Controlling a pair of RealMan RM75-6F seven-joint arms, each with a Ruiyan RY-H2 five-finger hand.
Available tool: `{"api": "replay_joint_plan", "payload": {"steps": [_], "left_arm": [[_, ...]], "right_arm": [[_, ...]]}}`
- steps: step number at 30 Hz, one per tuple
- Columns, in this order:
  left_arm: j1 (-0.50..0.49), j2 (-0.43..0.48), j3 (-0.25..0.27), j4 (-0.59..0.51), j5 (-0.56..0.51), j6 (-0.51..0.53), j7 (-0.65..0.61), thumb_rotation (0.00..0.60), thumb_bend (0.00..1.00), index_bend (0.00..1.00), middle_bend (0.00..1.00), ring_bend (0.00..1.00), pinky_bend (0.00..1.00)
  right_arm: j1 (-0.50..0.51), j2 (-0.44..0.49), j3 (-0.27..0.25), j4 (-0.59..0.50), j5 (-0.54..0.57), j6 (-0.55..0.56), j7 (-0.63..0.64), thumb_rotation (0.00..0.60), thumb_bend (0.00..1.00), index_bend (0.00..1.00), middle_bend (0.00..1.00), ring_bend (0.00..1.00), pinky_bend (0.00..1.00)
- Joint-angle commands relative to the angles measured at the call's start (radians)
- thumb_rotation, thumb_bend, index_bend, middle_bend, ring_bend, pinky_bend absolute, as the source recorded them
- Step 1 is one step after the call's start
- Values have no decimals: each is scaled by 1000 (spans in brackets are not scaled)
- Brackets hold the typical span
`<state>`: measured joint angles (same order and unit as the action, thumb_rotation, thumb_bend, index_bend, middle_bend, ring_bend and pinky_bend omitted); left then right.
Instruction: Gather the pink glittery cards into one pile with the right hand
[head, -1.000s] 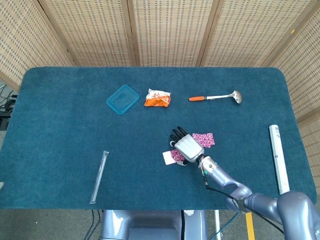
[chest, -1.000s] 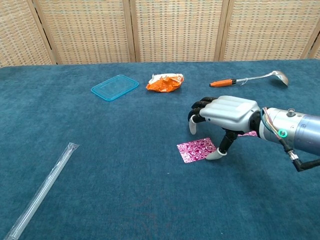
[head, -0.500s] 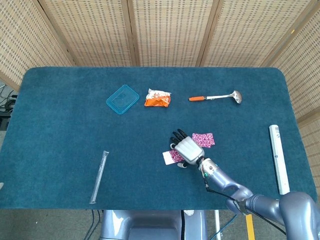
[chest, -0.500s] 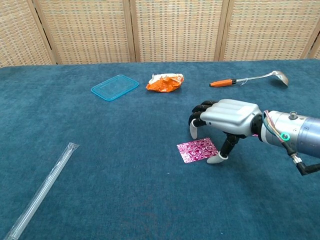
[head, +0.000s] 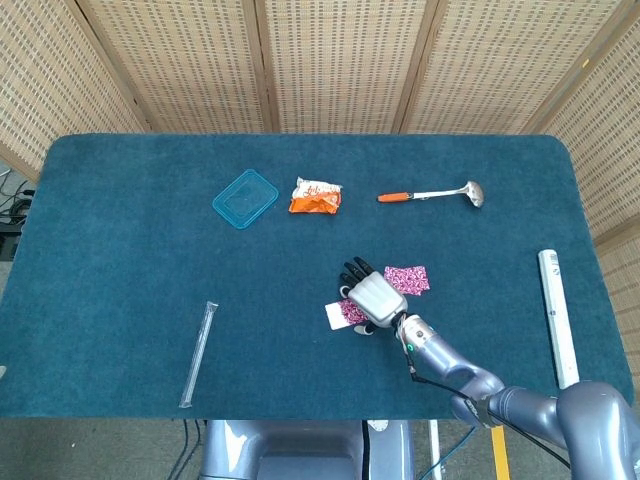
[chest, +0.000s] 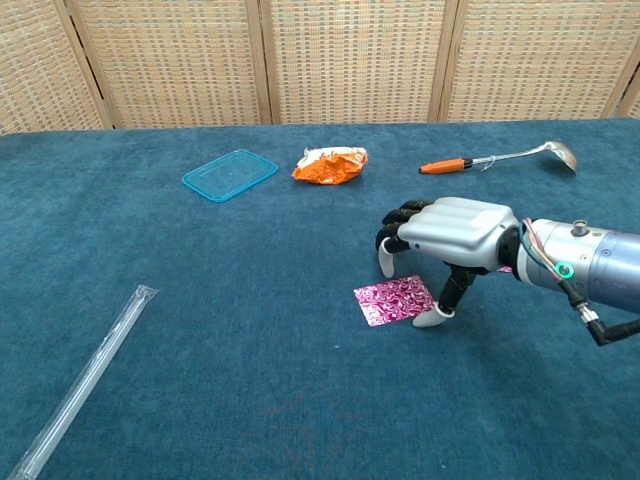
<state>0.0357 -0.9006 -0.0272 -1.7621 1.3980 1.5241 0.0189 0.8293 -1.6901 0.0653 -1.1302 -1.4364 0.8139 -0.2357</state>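
The table (head: 120, 250) was covered edge to edge in dark teal carpet-like fabric, with woven wicker screens (head: 340, 60) in wooden frames standing behind it. The right hand (chest: 455, 232) hovered palm down over the near card (chest: 393, 299), fingers curled downward and apart, the thumb tip resting at that card's right edge; nothing was gripped. The second pink card (head: 408, 279) lay just beyond the hand toward the right, apart from the first, so the two were not stacked. Along the far side lay a blue plastic lid (head: 245, 198), an orange snack packet (head: 316, 196) and a ladle (head: 432, 194) with an orange handle. A clear plastic sleeve (head: 198, 352) lay at the near left, a white strip (head: 557, 315) by the right edge.
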Motion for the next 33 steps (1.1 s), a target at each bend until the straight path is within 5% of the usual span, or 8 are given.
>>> {"api": "replay_joint_plan", "payload": {"steps": [1,33], "left_arm": [[0,-1,0,1,-1,0,-1,600,46,0,0,0,0],[0,-8,-1,15,-1,-6,-9,600,46,0,0,0,0]], "right_arm": [[2,1,1,-2,1,-2,-2,600,234,342,171,0,0],[14,6,-4,-4,21,-27,-32,600,257,374,172,0,0]]}}
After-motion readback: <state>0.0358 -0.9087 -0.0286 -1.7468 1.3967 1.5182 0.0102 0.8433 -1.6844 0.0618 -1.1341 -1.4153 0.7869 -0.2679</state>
